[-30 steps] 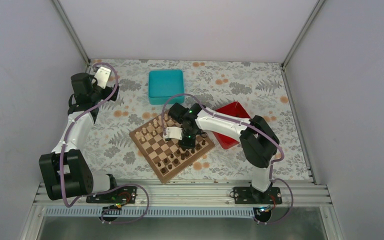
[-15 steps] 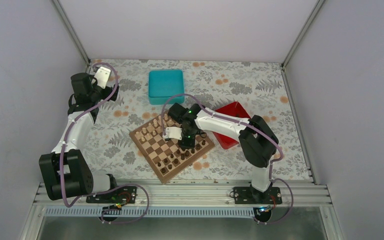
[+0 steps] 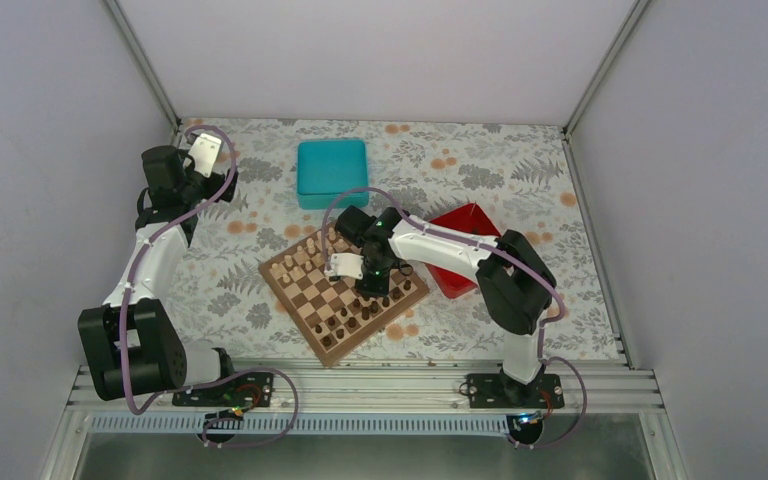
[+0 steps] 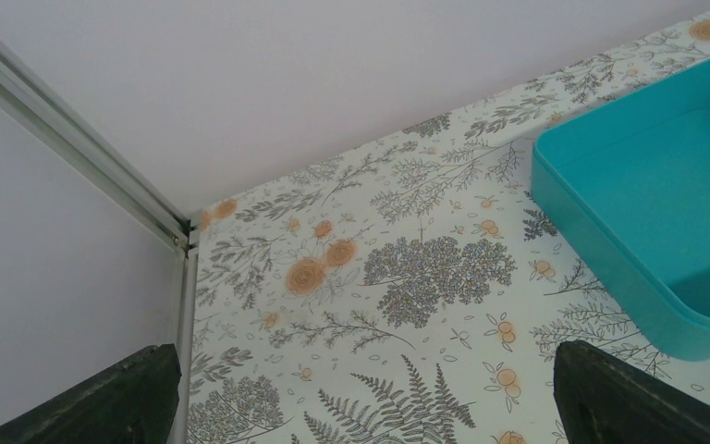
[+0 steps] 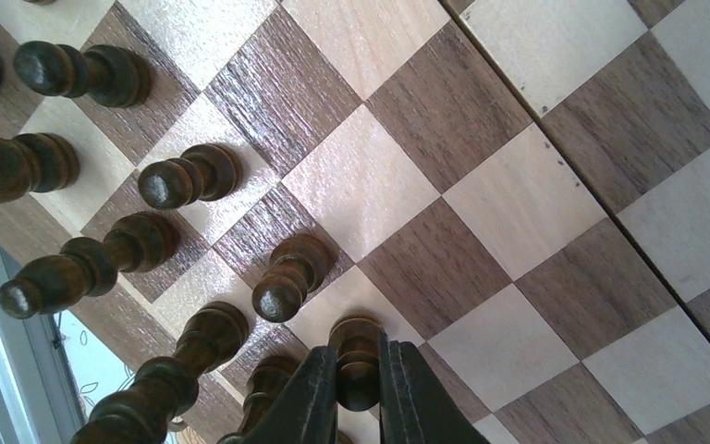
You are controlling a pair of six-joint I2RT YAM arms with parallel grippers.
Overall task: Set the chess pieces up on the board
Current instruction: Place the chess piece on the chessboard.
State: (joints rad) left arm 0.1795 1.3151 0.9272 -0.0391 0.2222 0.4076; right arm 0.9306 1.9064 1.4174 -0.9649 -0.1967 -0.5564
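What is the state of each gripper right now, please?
Left gripper: open, holding nothing.
Right gripper: closed on a dark chess piece.

Soft, even, bright light fills every view, and shadows are faint. The overhead view is sharp. Close up, pale squares of the board (image 5: 361,185) carry a mild sheen; that view's lower left corner washes out white.

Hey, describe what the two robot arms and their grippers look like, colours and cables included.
Both the left arm and right arm have white link shells with chunky black joint housings. A thin purple-grey cable loops loosely along each. Small green lights glow near the right arm's wrist. The left gripper and right gripper have dark, nearly black fingers.
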